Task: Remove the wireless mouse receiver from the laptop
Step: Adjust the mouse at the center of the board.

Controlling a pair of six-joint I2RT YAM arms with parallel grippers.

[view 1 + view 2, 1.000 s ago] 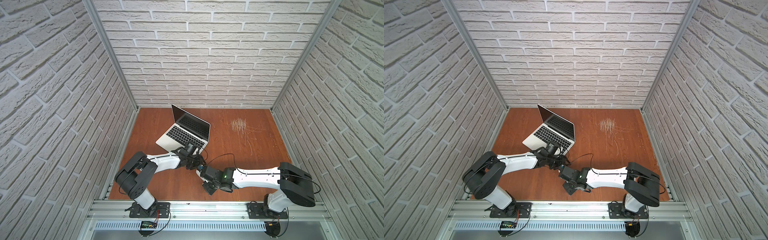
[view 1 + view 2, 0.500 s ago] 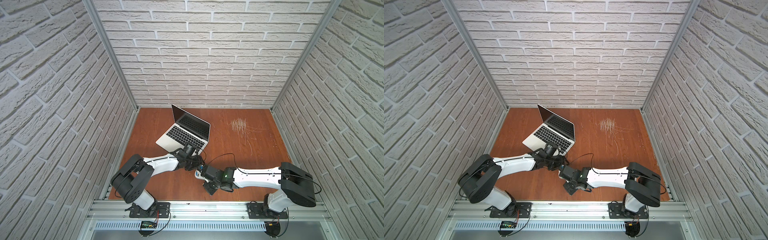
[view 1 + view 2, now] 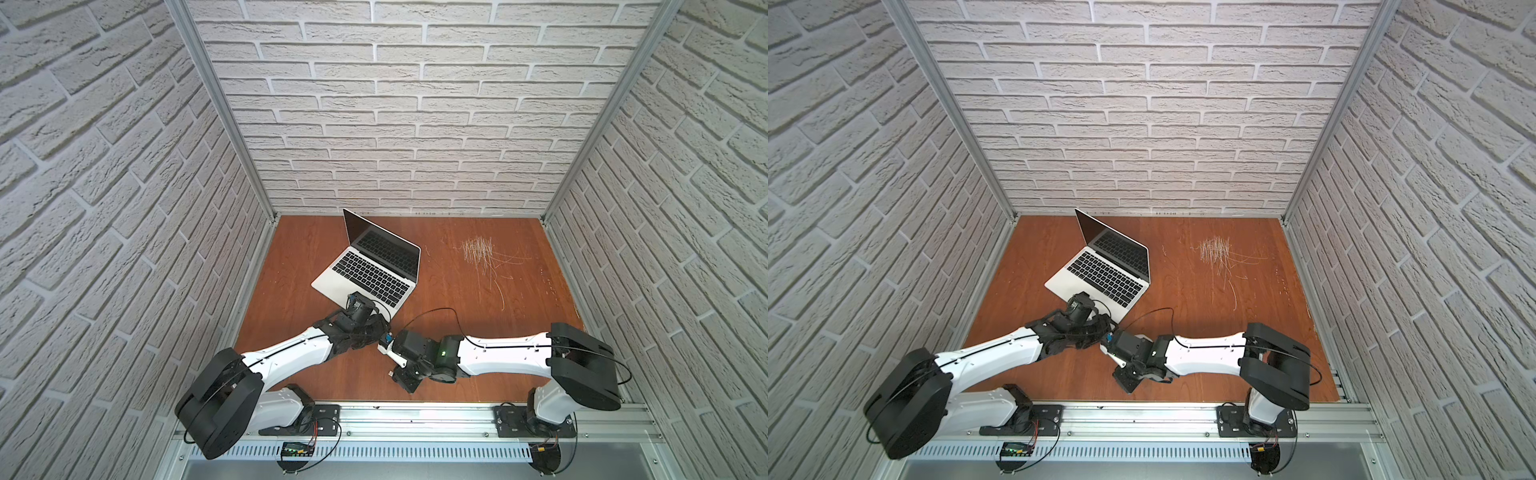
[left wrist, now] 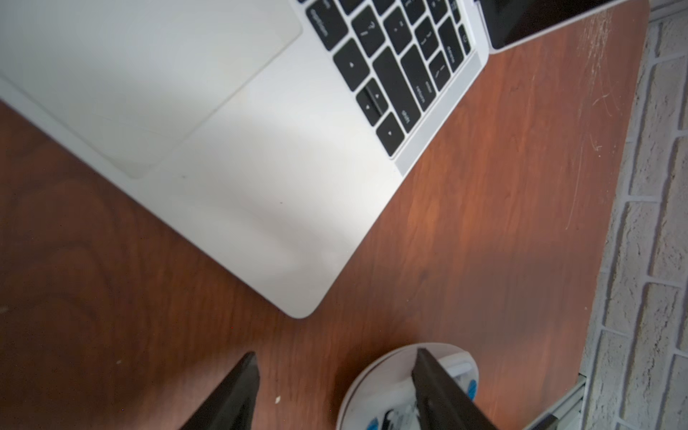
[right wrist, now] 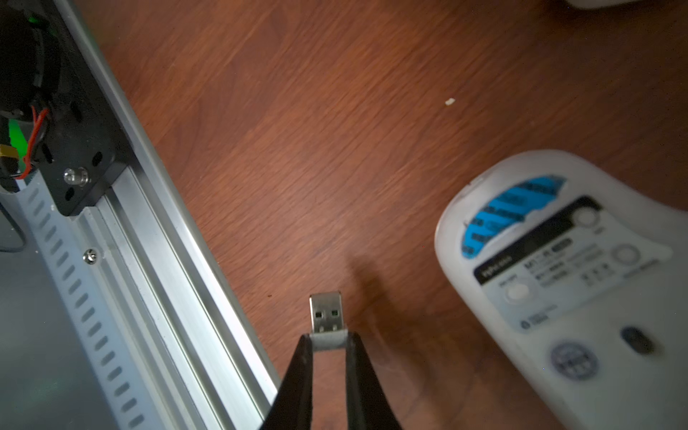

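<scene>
Reddish wooden tabletop (image 3: 519, 316), brick walls around. Open laptop (image 3: 365, 274) sits left of centre. Right gripper (image 5: 328, 337) pinches the unplugged receiver (image 5: 327, 312); left gripper (image 4: 335, 355) gapes beside an upturned mouse (image 5: 558, 279).

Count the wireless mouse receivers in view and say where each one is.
1. The receiver is pinched in the right end effector, plug sticking out, beside the upturned mouse. None shows on the laptop edges in view; hidden edges could hold another.

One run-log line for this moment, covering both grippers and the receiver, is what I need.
right gripper: shut on receiver | receiver: out of laptop | left gripper: open, by mouse | mouse: underside up
</scene>
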